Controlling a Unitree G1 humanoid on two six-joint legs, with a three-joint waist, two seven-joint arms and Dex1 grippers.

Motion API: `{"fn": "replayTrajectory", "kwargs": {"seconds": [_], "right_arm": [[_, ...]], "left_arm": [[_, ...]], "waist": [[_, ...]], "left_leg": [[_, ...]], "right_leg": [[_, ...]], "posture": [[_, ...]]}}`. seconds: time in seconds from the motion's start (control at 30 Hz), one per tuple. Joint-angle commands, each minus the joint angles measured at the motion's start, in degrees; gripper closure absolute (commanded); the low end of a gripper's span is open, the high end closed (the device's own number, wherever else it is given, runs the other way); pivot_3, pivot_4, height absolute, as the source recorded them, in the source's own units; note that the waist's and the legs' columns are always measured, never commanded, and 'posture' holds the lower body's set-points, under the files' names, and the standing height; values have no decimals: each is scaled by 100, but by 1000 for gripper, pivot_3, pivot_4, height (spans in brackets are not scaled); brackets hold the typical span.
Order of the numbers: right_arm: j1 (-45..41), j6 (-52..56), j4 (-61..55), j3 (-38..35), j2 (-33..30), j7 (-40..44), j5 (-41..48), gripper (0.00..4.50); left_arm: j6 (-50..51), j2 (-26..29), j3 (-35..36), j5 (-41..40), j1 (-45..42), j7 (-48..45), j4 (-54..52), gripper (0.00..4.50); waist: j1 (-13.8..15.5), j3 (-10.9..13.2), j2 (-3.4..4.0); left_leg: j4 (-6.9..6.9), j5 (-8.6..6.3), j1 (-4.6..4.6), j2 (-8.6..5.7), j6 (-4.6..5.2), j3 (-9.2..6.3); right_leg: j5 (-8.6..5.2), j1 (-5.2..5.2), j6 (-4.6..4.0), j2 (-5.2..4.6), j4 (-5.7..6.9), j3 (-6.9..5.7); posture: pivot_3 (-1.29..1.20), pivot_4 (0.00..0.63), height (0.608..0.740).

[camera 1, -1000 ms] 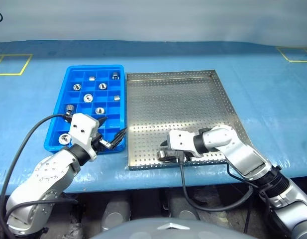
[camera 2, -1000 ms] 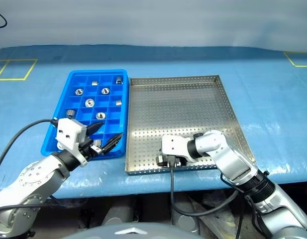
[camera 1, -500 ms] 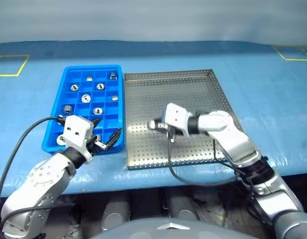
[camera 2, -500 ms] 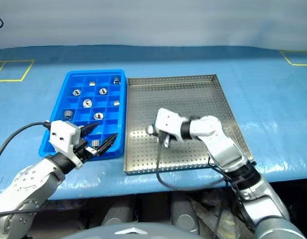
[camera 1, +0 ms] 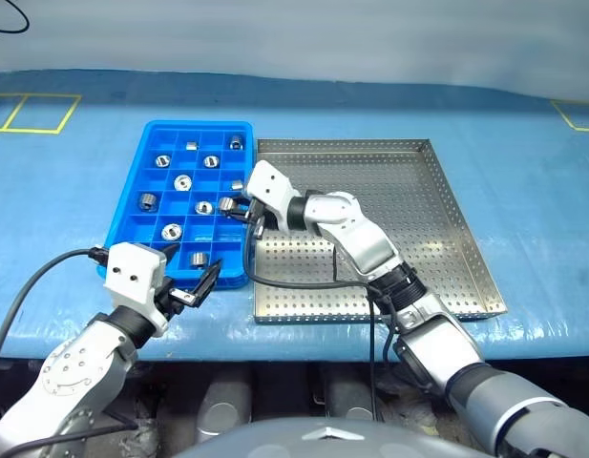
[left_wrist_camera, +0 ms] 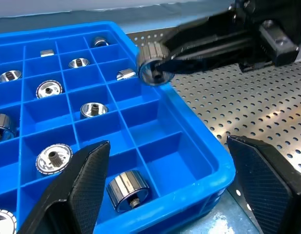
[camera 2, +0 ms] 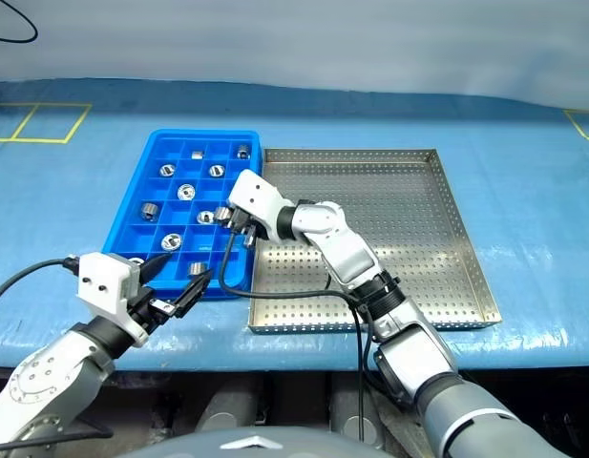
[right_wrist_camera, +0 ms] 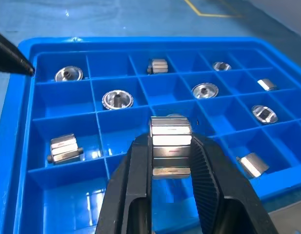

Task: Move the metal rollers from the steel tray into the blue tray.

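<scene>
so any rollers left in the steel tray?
No, the steel tray floor is bare; the right gripper holds a roller over the blue tray.

The blue tray, a bright blue plastic grid of small square compartments, lies flat just left of the steel tray, their long edges nearly touching. The steel tray is square, silver, with a perforated floor and a low rim; no roller is seen on its floor. Metal rollers, small shiny hollow cylinders, sit one per compartment across the blue tray, some upright, some on their side. One further roller is clamped in the right gripper above the blue tray's right-hand column.
</scene>
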Motion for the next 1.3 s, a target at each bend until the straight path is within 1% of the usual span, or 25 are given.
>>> {"fn": "replayTrajectory", "kwargs": {"seconds": [0.03, 0.4, 0.47, 0.53, 0.73, 0.77, 0.87, 0.93, 1.03, 1.1, 1.2, 1.23, 1.3], "right_arm": [[-65, -268, 147, -46, 66, 72, -27, 3645], [-208, -391, 902, 15, 191, 283, -196, 3645], [-202, -513, 869, 20, 185, 284, -248, 3017], [-165, -625, 703, -111, 199, 155, -231, 2520], [61, -355, -329, -547, 23, -72, -16, 2520], [119, -223, -591, -712, -13, -208, 39, 2520], [429, 161, -1472, -1214, -333, -517, 116, 2520], [685, 356, -1863, -1338, -632, -628, 30, 2520], [1218, 701, -2334, -1683, -1135, -864, -29, 2520], [1601, 711, -2520, -1948, -1463, -1065, -119, 2520], [2135, 840, -2827, -2147, -1958, -937, -68, 2520], [2291, 917, -2913, -2181, -2117, -872, -41, 2520], [2503, 1018, -3016, -2252, -2324, -798, 34, 2520]], "left_arm": [[-13, -46, -30, 37, -9, 49, -313, 312], [23, -40, -56, 33, -79, 86, -313, 312], [25, -39, -51, 27, -82, 83, -311, 312], [23, -31, -56, 13, -123, 63, -284, 312], [28, 5, -209, -25, -549, -92, -41, 312], [18, 10, -261, -24, -685, -138, 8, 312], [-38, -32, -478, -50, -1327, -280, 251, 312], [-56, -29, -633, 7, -1678, -382, 453, 312], [-205, 75, -1056, 391, -2115, -610, 972, 312], [-369, 105, -1333, 644, -2329, -788, 1302, 312], [-558, -82, -1532, 678, -2604, -1038, 1663, 312], [-628, -142, -1587, 704, -2688, -1111, 1778, 312], [-772, -230, -1669, 832, -2821, -1182, 2019, 312]], "waist": [[6, 0, 0], [-6, 1, 2], [-2, 1, 2], [-6, 1, 2], [-23, 2, 3], [-36, 1, 3], [-26, 2, 3], [-20, 1, 3], [-99, 0, 3], [-196, 1, 4], [-337, 3, 7], [-385, 3, 6], [-499, 3, 7]], "left_leg": [[0, 1, 0, 0, -1, 0], [-3, 4, 3, 3, -8, -4], [-2, 5, 3, 3, -8, -4], [-2, 5, 3, 2, -8, -6], [-2, 5, 0, 2, -8, -9], [-2, 5, 0, 2, -8, -8], [-2, 5, 0, 0, -8, -12], [1, 5, -4, -4, -8, -17], [2, 2, -3, -8, -3, -7], [1, 0, -3, -8, 1, 0], [-1, -3, -4, -2, 6, 18], [-1, -3, -4, -2, 7, 19], [-1, -6, -4, 3, 10, 23]], "right_leg": [[0, 0, 0, 1, 1, 0], [-1, 0, -3, 9, 6, -2], [-1, 0, -2, 8, 6, -1], [-1, 0, -2, 8, 6, -2], [0, -1, -1, 8, 5, -2], [0, 0, -1, 8, 5, -2], [0, 1, -1, 8, 5, -4], [1, 4, 1, 7, 3, -5], [3, 6, 5, 3, -1, 2], [3, 3, 5, 3, -3, 4], [6, -6, 11, 6, -1, 11], [17, -6, 31, 6, -2, 12], [19, -6, 36, 10, -3, 14]], "posture": [[134, 150, 740], [134, 150, 740], [133, 150, 740], [121, 150, 740], [55, 150, 740], [44, 150, 740], [7, 150, 740], [-25, 150, 740], [-81, 150, 740], [-106, 150, 740], [-155, 150, 740], [-167, 150, 740], [-184, 150, 740]]}}
